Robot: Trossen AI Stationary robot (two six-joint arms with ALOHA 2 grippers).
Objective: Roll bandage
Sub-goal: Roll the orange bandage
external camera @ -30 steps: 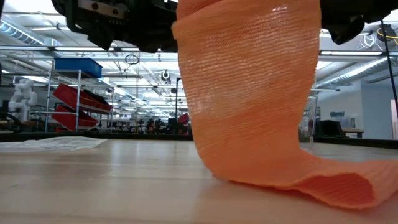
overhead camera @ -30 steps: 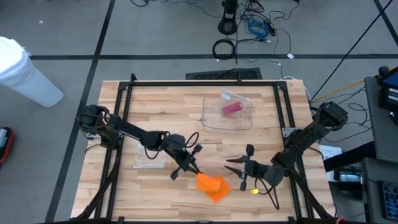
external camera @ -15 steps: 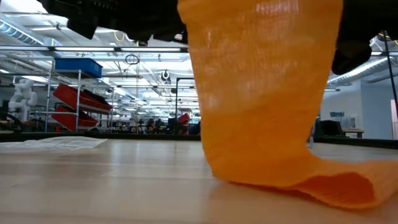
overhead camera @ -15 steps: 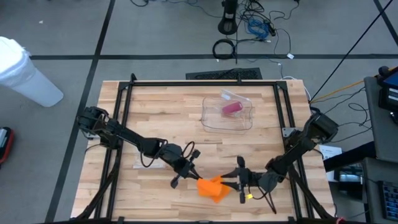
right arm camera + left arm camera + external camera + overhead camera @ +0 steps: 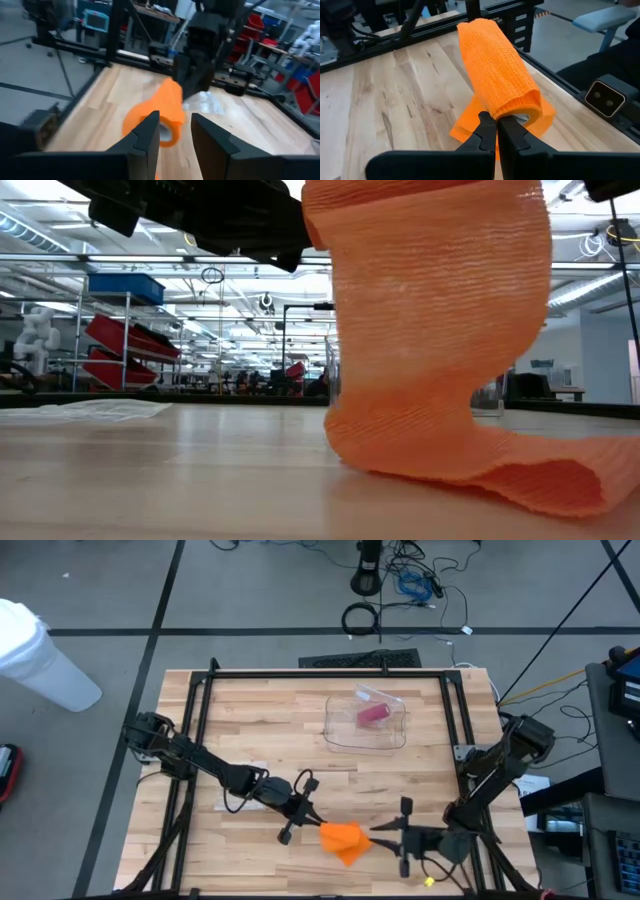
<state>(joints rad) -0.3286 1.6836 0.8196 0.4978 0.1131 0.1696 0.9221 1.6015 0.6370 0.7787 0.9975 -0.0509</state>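
Near the front edge of the tabletop, between the two arms, the orange bandage hangs partly rolled, with its loose tail lying folded on the wood below. The left gripper has its fingers pressed fully together on the near end of the roll and holds it up off the surface. The right gripper stands half open just in front of the other end of the roll; its fingers do not touch the cloth as far as I can see.

Compared with a second ago, the right arm has drawn back toward the front right corner after coming close to the roll, and the hanging strip now sits lower and more bunched where it meets the wood. I judge that one more turn of winding is finished and the right gripper is resetting for the next one. A good part of the tail is not yet wound, so the rolling is only partly done.

At the back of the tabletop a clear tray with a pink thing inside stays well apart from the work.
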